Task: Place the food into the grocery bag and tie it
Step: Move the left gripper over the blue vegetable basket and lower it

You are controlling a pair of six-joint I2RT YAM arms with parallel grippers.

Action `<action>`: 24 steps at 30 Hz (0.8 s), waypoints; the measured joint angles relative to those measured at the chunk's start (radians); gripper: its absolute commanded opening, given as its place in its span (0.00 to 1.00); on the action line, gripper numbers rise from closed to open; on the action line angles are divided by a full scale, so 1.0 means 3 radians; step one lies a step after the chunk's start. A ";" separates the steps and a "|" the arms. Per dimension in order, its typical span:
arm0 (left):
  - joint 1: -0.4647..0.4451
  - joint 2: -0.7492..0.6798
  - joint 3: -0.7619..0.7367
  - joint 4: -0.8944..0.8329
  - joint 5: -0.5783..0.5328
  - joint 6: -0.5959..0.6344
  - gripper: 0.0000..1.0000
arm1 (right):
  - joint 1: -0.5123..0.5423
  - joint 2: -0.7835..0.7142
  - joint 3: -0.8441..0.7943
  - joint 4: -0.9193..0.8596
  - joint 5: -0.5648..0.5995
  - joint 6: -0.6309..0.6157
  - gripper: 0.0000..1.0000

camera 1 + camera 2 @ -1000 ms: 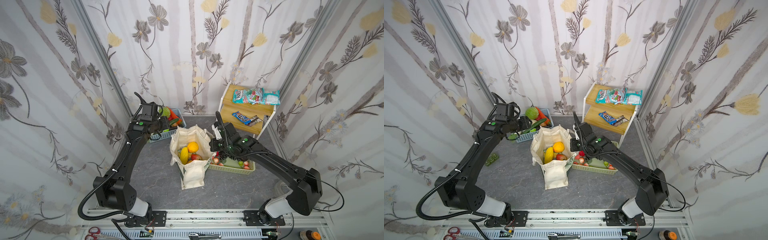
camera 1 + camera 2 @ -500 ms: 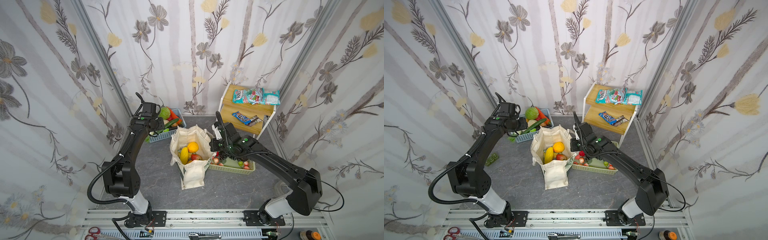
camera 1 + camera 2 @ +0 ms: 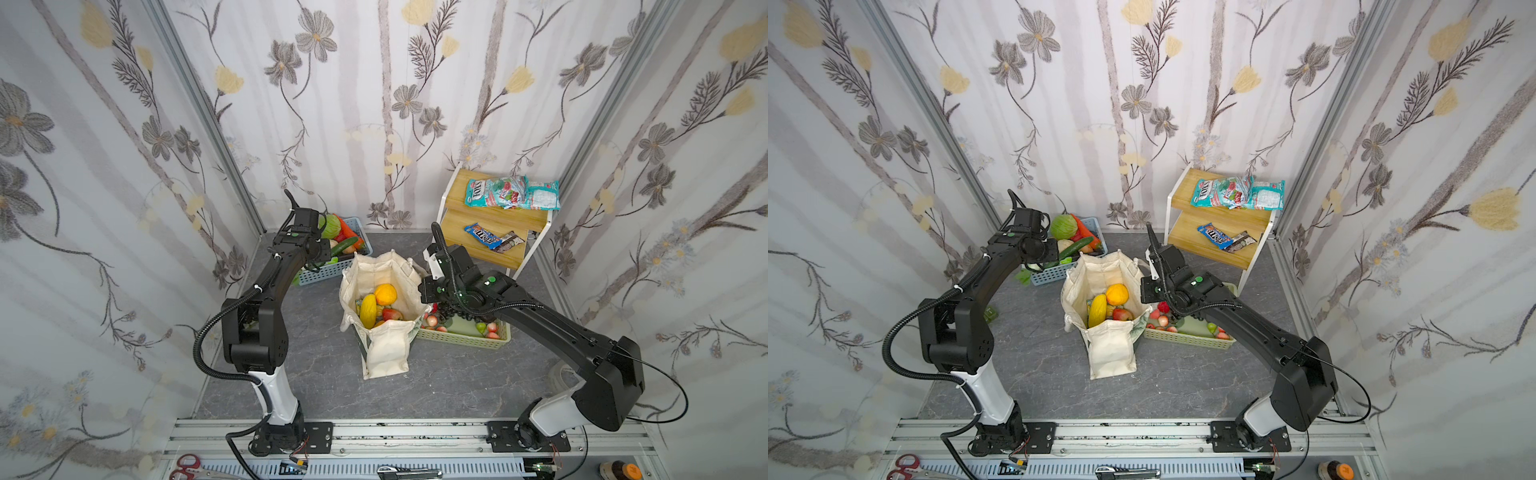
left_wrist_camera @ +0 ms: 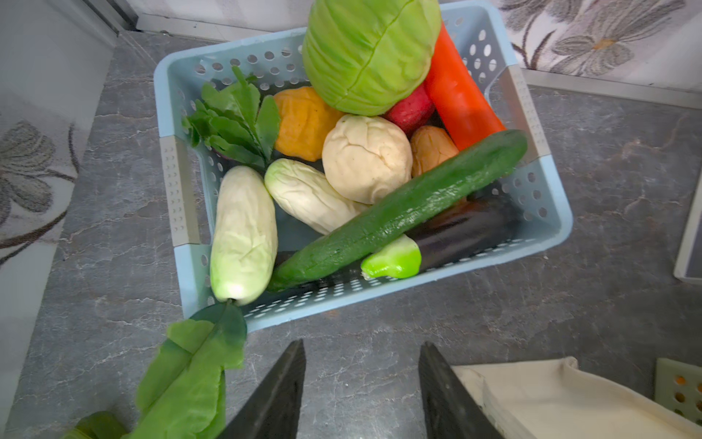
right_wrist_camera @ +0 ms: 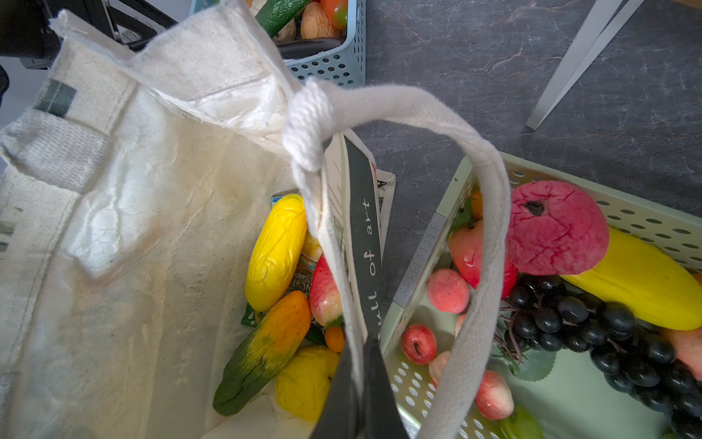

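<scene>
1. The wooden shelf rack (image 3: 486,218) stood at the back right of the counter (image 3: 324,374). The print on its packets was mostly too small to read.
2. The grocery bag (image 3: 386,353) stood upright and open in mid-counter, between the two baskets. Its floor was hidden under the produce.
3. The blue basket (image 4: 171,87) sat behind the bag on the left, and in both top views the left arm covered part of it. The pale green basket (image 3: 465,341) sat just beside the bag on the right, its back part hidden by the right arm.
4. The left pincer (image 4: 362,344) hung over bare counter just short of the blue basket. Its jaws were spread with nothing between them. Only the finger ends showed.
5. The right pincer (image 5: 361,365) was pressed together at the bag's rim, pinching the cream handle (image 5: 490,228). The gripped stretch vanished between the fingers.
6. The pale white-green vegetable (image 4: 243,235) lay in the blue basket against the wall nearest the left pincer, outside the bag.
7. The yellow fruit (image 3: 368,311) and the round orange (image 3: 385,293) lay inside the bag, on top.
8. The snack packet (image 5: 304,271) lay in the bag beneath the fruit, and only a sliver of it showed.
</scene>
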 measured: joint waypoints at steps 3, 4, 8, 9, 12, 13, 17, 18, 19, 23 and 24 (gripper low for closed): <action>0.0018 0.0144 0.0111 -0.0047 -0.0156 0.0000 0.51 | 0.0000 0.0000 0.0000 0.0004 -0.0013 0.0000 0.00; 0.0023 0.0197 0.0149 -0.0075 -0.0202 0.0000 0.51 | 0.0000 0.0000 0.0000 0.0010 -0.0013 0.0000 0.00; 0.0052 0.0371 0.0314 -0.0186 -0.0333 -0.0001 0.51 | 0.0000 0.0000 0.0000 0.0041 -0.0057 -0.0001 0.00; 0.0058 0.0416 0.0360 -0.0207 -0.0360 -0.0003 0.51 | 0.0000 0.0000 0.0000 0.0046 -0.0064 -0.0003 0.00; 0.0076 0.0547 0.0498 -0.0273 -0.0458 -0.0013 0.51 | 0.0000 0.0000 0.0000 0.0047 -0.0064 -0.0013 0.00; 0.0085 0.0589 0.0544 -0.0306 -0.0491 -0.0014 0.51 | 0.0000 0.0000 0.0000 0.0047 -0.0064 -0.0013 0.00; 0.0103 0.0754 0.0743 -0.0407 -0.0605 -0.0017 0.55 | -0.0005 0.0000 0.0000 0.0047 -0.0065 -0.0034 0.00; 0.0107 0.0783 0.0778 -0.0425 -0.0628 -0.0018 0.56 | -0.0005 0.0000 0.0000 0.0048 -0.0069 -0.0034 0.00; 0.0112 0.0825 0.0830 -0.0455 -0.0659 -0.0017 0.56 | -0.0006 0.0000 0.0000 0.0048 -0.0079 -0.0034 0.00; 0.0139 0.0997 0.1035 -0.0575 -0.0755 -0.0015 0.57 | -0.0009 0.0000 0.0000 0.0050 -0.0079 -0.0036 0.00; 0.0146 0.1033 0.1077 -0.0603 -0.0774 -0.0015 0.58 | -0.0010 0.0000 0.0000 0.0050 -0.0088 -0.0036 0.00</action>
